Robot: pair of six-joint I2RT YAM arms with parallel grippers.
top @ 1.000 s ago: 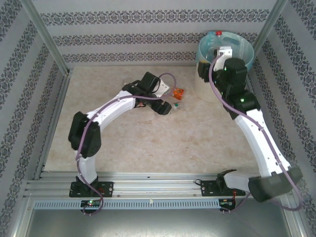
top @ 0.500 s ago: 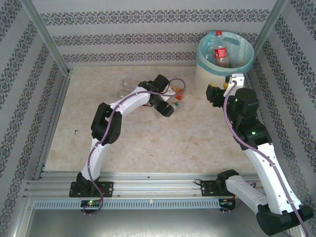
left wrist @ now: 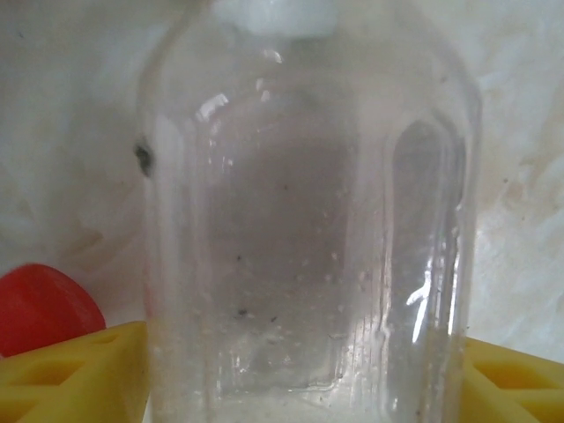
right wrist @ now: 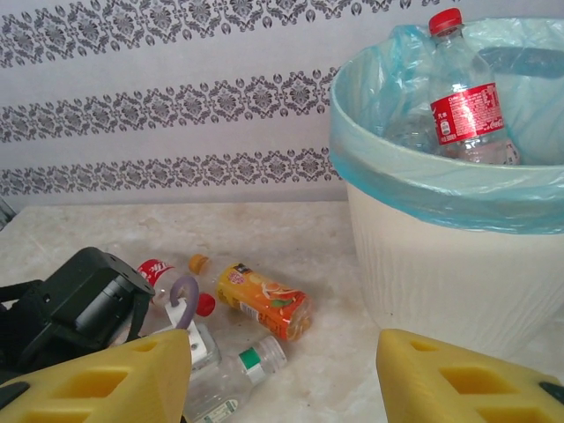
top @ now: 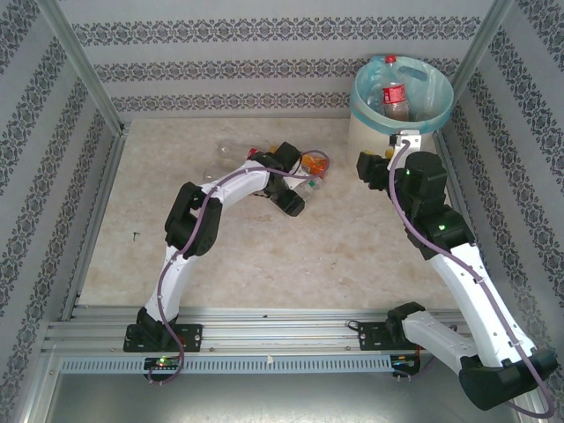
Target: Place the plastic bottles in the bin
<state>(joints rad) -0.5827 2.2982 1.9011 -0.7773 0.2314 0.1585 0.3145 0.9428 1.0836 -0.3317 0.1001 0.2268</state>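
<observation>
A clear plastic bottle (left wrist: 308,220) lies on the table between my left gripper's (left wrist: 304,374) yellow fingers (left wrist: 70,370), and both pads are closing on its sides. In the top view this left gripper (top: 298,182) is down among the loose bottles. An orange-label bottle (right wrist: 264,301) (top: 315,163) lies beside it, and a red cap (left wrist: 40,308) shows at the left. The cream bin (right wrist: 441,264) (top: 366,132) with its blue-green liner holds a red-label bottle (right wrist: 463,106) (top: 394,95). My right gripper (right wrist: 282,352) (top: 366,166) hovers open at the bin's front left with nothing between its fingers.
A red-label bottle (right wrist: 154,269) and the orange-label bottle's orange cap (right wrist: 199,262) lie behind the left wrist. Another clear bottle (top: 225,154) lies further left. Patterned walls and metal posts enclose the table on three sides. The bin stands in the far right corner.
My left arm reached down onto the bottles and its jaws narrowed around the clear bottle. My right arm drew back from over the bin to its front left.
</observation>
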